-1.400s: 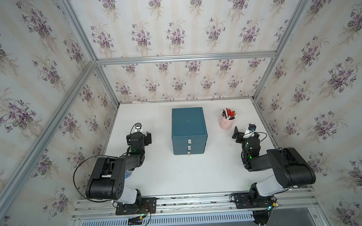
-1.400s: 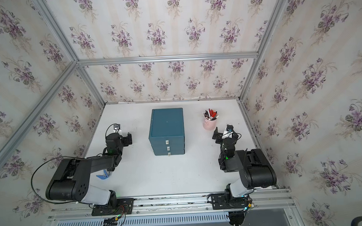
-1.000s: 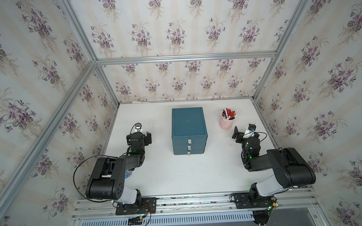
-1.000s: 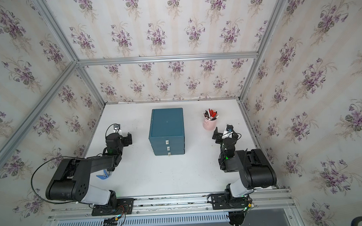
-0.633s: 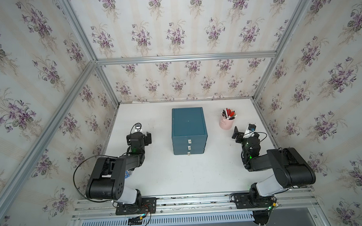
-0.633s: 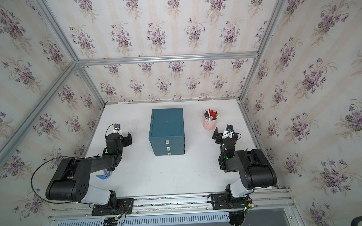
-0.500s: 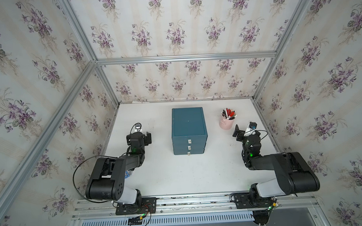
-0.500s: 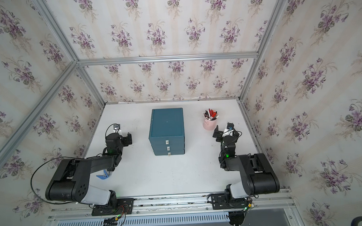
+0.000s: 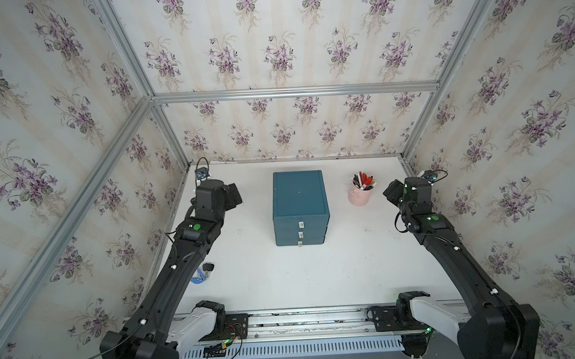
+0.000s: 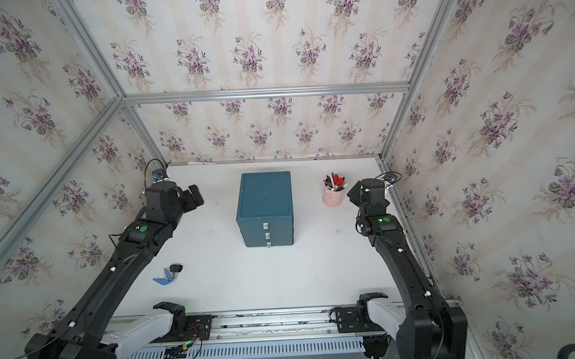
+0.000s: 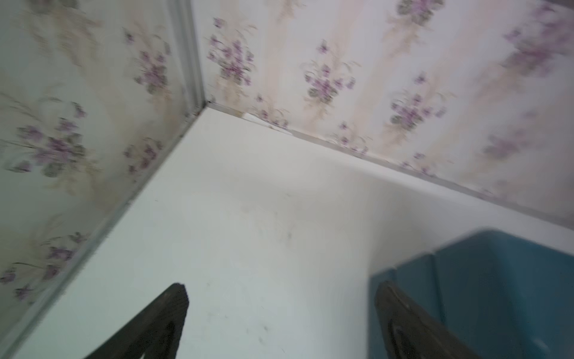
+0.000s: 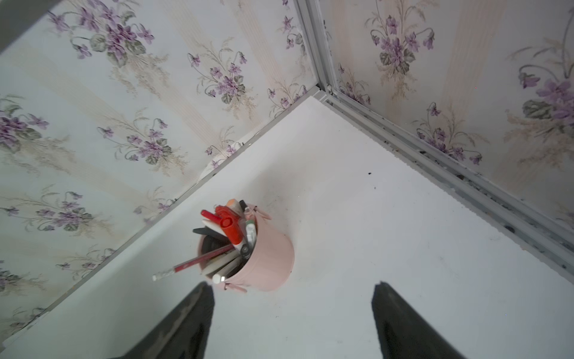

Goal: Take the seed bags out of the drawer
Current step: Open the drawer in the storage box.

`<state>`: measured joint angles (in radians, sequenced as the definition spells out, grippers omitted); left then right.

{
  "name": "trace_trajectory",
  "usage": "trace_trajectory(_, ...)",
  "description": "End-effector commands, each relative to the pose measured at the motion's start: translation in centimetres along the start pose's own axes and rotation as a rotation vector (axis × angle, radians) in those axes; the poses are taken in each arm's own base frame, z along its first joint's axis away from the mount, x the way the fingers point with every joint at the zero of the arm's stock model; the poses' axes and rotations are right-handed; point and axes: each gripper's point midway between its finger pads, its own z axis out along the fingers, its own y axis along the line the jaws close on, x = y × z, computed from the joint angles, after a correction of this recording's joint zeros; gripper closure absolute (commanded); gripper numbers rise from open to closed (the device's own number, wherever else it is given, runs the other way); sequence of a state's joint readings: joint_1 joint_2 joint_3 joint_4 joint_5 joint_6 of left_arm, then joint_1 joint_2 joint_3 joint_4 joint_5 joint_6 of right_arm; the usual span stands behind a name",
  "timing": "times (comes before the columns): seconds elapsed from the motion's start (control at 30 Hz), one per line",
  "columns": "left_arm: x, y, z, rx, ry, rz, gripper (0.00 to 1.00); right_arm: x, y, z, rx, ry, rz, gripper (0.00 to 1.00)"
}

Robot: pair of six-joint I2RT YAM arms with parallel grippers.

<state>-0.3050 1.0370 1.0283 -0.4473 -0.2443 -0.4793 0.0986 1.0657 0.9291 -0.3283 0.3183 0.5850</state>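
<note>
The drawer unit (image 9: 300, 206) (image 10: 264, 204) is a teal box with three small drawers, all shut, standing mid-table in both top views. The seed bags are hidden. My left gripper (image 9: 232, 197) (image 10: 194, 195) hovers left of the box. It is open with nothing between its fingers (image 11: 174, 310), and the teal box (image 11: 497, 295) shows beside it in the left wrist view. My right gripper (image 9: 392, 193) (image 10: 354, 191) is near the right wall, open and empty (image 12: 292, 289), just short of the pink cup.
A pink cup of pens (image 9: 360, 192) (image 10: 333, 193) (image 12: 264, 258) stands right of the box, close to my right gripper. Keys with a blue tag (image 9: 202, 273) (image 10: 167, 273) lie under my left arm. Flowered walls close in the white table (image 9: 283, 275) on three sides.
Both arms have unfolded and reached toward the back of the table, the right one starting first. The left wrist view is blurred by motion. The box has not moved.
</note>
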Motion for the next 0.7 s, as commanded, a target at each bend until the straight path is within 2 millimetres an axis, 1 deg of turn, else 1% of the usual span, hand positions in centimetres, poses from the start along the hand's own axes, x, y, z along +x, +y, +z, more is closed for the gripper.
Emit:
trace_trajectory(0.0, 5.1, -3.6, -3.0, 0.141, 0.207, 0.019, 0.01, 4.4, -0.9, -4.3, 0.048, 0.238, -0.135, 0.25)
trace_trajectory(0.03, 5.6, -4.9, -3.8, 0.188, 0.232, 0.032, 0.00, 4.7, 0.2, -5.9, 0.012, 0.252, -0.160, 0.26)
trace_trajectory(0.1, 6.9, -7.3, -5.4, 0.269, 0.274, 0.085, 0.00, 5.4, 3.1, -9.9, -0.088, 0.287, -0.199, 0.29)
trace_trajectory(0.13, 7.4, -8.3, -6.1, 0.301, 0.291, 0.111, 0.00, 6.1, 4.7, -11.6, -0.146, 0.315, -0.217, 0.31)
trace_trajectory(0.2, 8.5, -10.1, -7.1, 0.362, 0.321, 0.150, 0.00, 9.3, 8.0, -15.2, -0.266, 0.407, -0.278, 0.35)
trace_trajectory(0.27, 9.0, -11.2, -7.5, 0.397, 0.348, 0.151, 0.00, 12.5, 10.5, -18.1, -0.346, 0.478, -0.325, 0.38)
trace_trajectory(0.33, 8.9, -11.9, -7.4, 0.403, 0.369, 0.130, 0.00, 15.9, 12.7, -21.0, -0.420, 0.539, -0.358, 0.41)
trace_trajectory(0.4, 8.3, -12.5, -7.2, 0.401, 0.367, 0.111, 0.00, 18.6, 14.2, -23.1, -0.478, 0.594, -0.371, 0.43)
trace_trajectory(0.43, 8.0, -12.7, -7.0, 0.395, 0.363, 0.096, 0.01, 19.9, 14.8, -23.6, -0.497, 0.618, -0.380, 0.44)
trace_trajectory(0.47, 7.8, -13.1, -6.7, 0.395, 0.360, 0.088, 0.01, 21.0, 15.3, -23.8, -0.505, 0.637, -0.388, 0.46)
trace_trajectory(0.53, 7.8, -14.2, -6.3, 0.416, 0.379, 0.093, 0.03, 23.0, 16.4, -23.5, -0.521, 0.660, -0.404, 0.48)
trace_trajectory(0.6, 7.9, -14.9, -6.0, 0.421, 0.398, 0.105, 0.07, 23.7, 17.7, -23.0, -0.529, 0.641, -0.422, 0.52)
trace_trajectory(0.67, 8.3, -14.9, -5.4, 0.405, 0.411, 0.107, 0.11, 24.0, 19.0, -22.4, -0.528, 0.611, -0.445, 0.55)
